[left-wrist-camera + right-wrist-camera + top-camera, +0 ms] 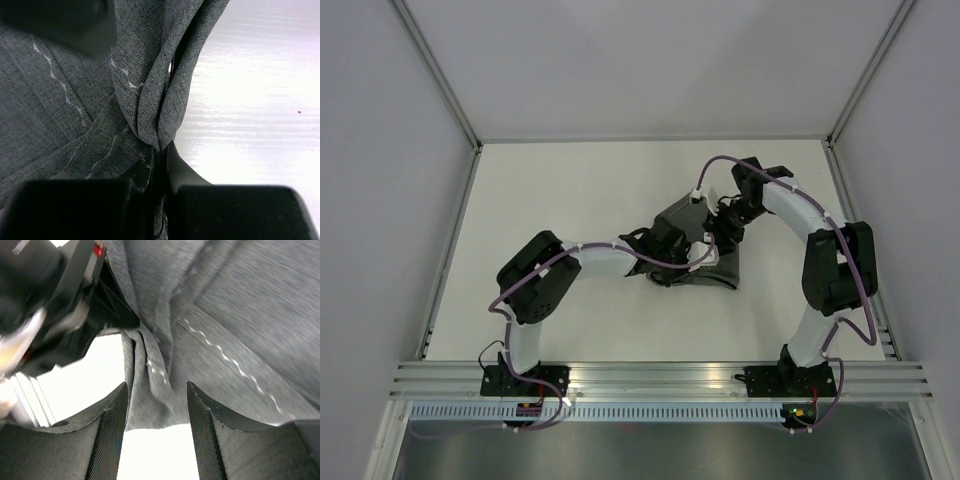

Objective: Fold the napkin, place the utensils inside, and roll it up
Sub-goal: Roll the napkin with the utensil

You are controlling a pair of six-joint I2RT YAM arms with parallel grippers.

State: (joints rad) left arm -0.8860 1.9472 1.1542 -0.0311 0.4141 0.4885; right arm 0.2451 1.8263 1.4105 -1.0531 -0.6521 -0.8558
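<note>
The dark grey napkin (712,262) lies bunched and partly lifted at the middle of the table, between the two arms. My left gripper (667,243) is shut on a gathered fold of the napkin (155,100), and its fingertips (161,150) pinch the cloth where pale hem stitching runs past. My right gripper (727,222) is open. The napkin (225,315) lies below its fingers (114,410) without being pinched. The utensils are out of view except for a shiny sliver inside the gathered fold.
The white table (570,190) is bounded by grey walls at the left, right and back, with a metal rail (660,378) along the near edge. In the right wrist view the left arm's black wrist (55,295) sits close, at the upper left.
</note>
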